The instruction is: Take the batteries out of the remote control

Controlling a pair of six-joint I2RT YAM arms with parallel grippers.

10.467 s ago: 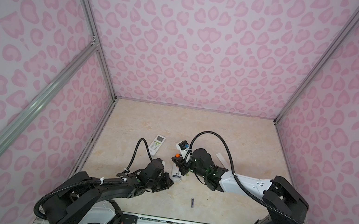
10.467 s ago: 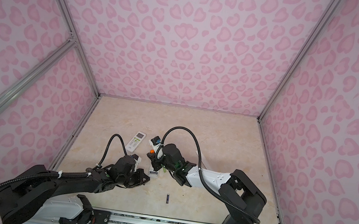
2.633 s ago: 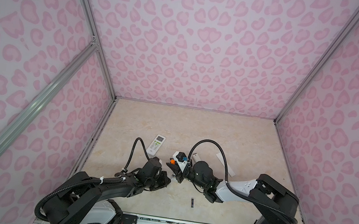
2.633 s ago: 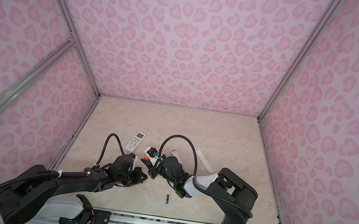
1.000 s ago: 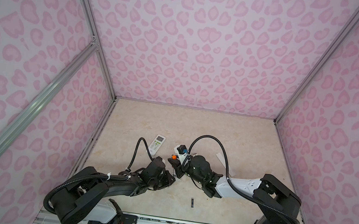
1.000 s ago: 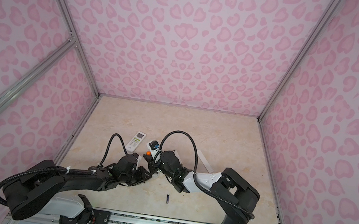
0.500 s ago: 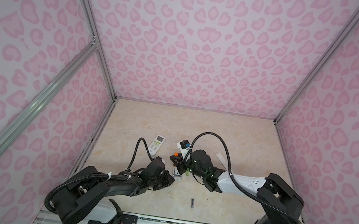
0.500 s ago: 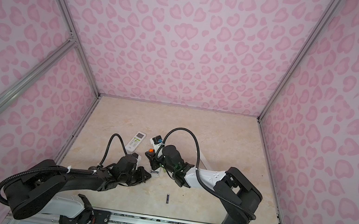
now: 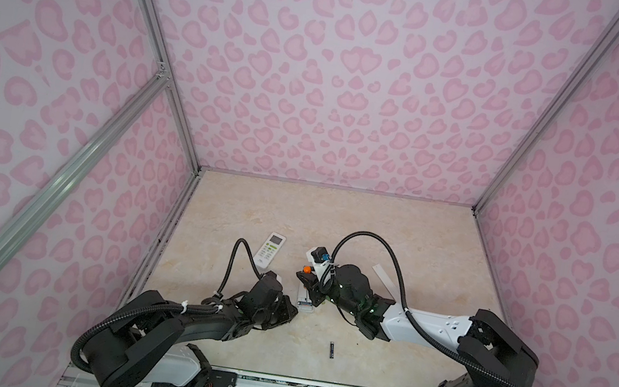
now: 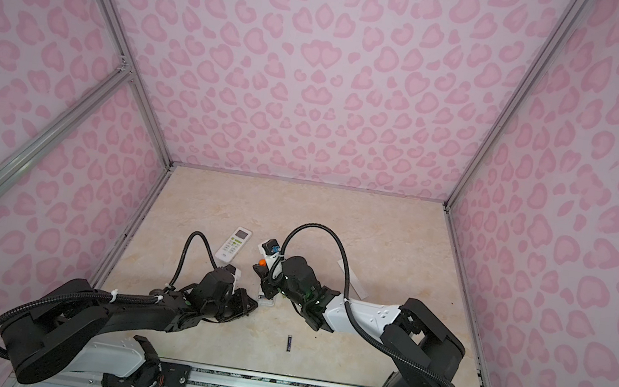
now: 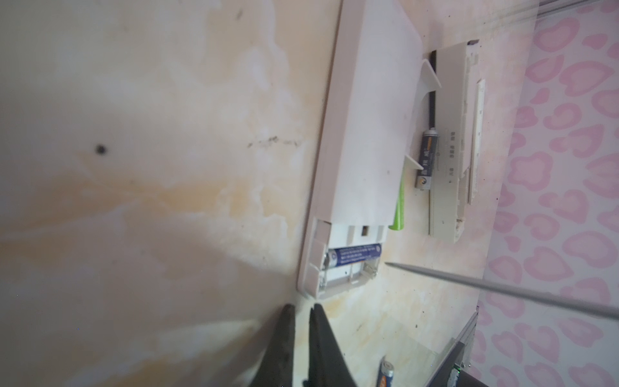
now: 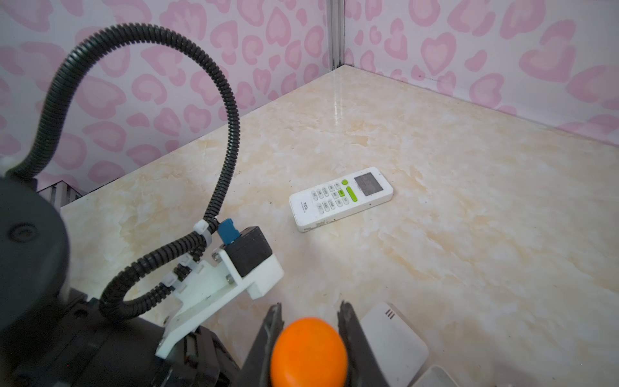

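Near the middle of the worktop (image 9: 336,224), both arms meet over the open remote (image 11: 365,134), which lies face down with its battery bay uncovered. In both top views it sits just beside the left end effector (image 9: 291,311), at about 1 o'clock from it, and at 6 o'clock below the right end effector (image 12: 311,306).

The left wrist view shows the left end effector with its fingers all but together. Only a slit shows between them, nothing is held, and the tips are just short of the bay end. The right end effector is clamped on the orange-ended screwdriver (image 12: 308,351), whose thin tip stops just beside the bay without touching it. A face-up remote (image 9: 269,249) lies at 11 o'clock from the left end effector, well apart.

One blue cell (image 11: 353,256) is seated in the bay. A lime green cell (image 11: 398,207) and a black cell (image 11: 427,157) lie along one long edge of the open remote, between it and a white panel (image 11: 449,134). A loose cell (image 9: 332,350) lies on the worktop at 4 o'clock from the left end effector.

Compared with two and a half seconds earlier, the left end effector has come closer to the bay and the right arm's elbow has swung out toward 3 o'clock. The loose cell and the face-up remote have not moved.
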